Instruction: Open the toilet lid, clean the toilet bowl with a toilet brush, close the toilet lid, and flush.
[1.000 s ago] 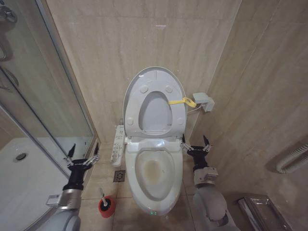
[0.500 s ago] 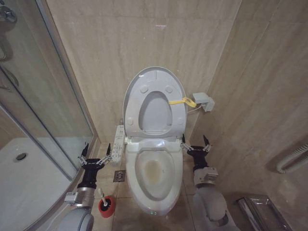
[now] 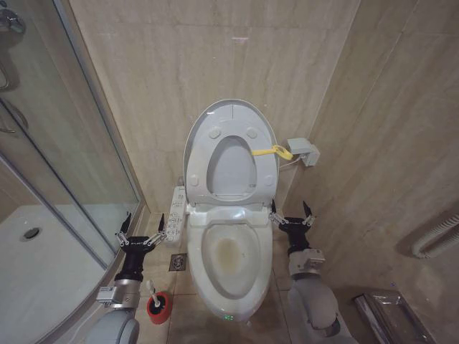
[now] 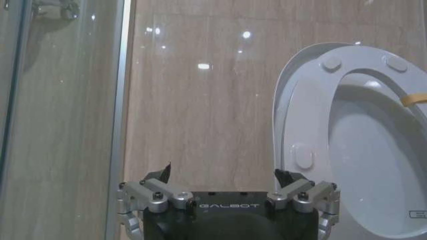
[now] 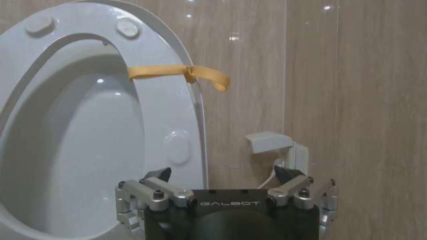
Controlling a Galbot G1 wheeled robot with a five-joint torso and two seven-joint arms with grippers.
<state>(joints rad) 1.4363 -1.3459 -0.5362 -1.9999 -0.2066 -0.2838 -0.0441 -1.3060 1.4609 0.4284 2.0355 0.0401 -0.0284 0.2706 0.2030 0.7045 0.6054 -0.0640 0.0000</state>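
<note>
The toilet lid (image 3: 231, 168) stands raised against the wall with the ring seat up in front of it. A yellow strap (image 3: 272, 151) hangs at its right edge. Below, the white toilet bowl (image 3: 229, 283) lies uncovered, with a yellowish stain inside. The toilet brush (image 3: 152, 288) stands in its red holder (image 3: 160, 307) on the floor left of the bowl. My left gripper (image 3: 141, 231) is open just above the brush, pointing at the wall, and the left wrist view shows it (image 4: 223, 173) empty. My right gripper (image 3: 290, 212) is open and empty at the bowl's right rear; it (image 5: 223, 174) faces the lid (image 5: 80, 150).
A glass shower door (image 3: 64, 143) and white shower tray (image 3: 36, 265) close off the left. A control panel (image 3: 176, 215) sticks out at the bowl's left, with a floor drain (image 3: 178, 262) below. A wall box (image 3: 303, 152) and a pipe (image 3: 437, 240) sit on the right.
My left gripper has moved right, from beside the shower door to above the brush near the control panel, then stopped. The right arm has not moved.
</note>
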